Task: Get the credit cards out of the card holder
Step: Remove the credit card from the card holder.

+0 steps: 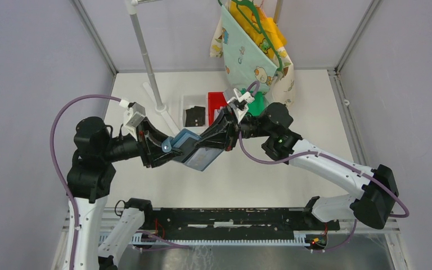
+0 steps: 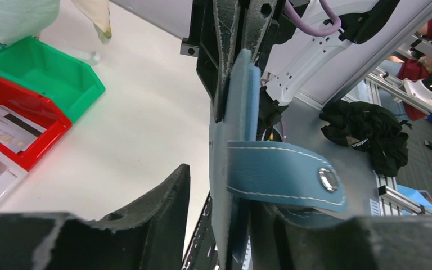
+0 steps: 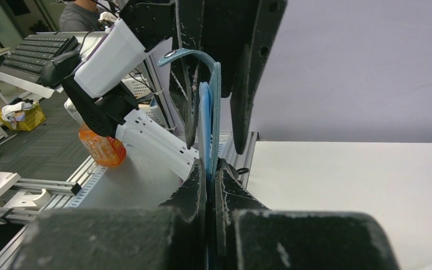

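The teal-blue card holder (image 1: 194, 149) hangs in the air over the table between both arms. My right gripper (image 3: 210, 169) is shut on one edge of it. In the left wrist view the card holder (image 2: 230, 140) stands edge-on, its snap tab (image 2: 292, 177) folded over to the right. My left gripper (image 2: 225, 191) is open around that end: the wallet rests against the right finger (image 2: 298, 236), and a gap shows on the other side. Credit cards (image 2: 8, 128), pale, one with a dark stripe, lie in the red bin (image 2: 39, 112). A pale card with a dark stripe shows inside the holder.
A green bin (image 2: 45, 79) sits to the right of the red one, and a white tray (image 1: 194, 115) with black flat pieces is beside them. A pole stand (image 1: 146, 62) and a hanging patterned cloth (image 1: 253, 50) stand at the back. A black rail (image 1: 230, 219) runs along the near edge.
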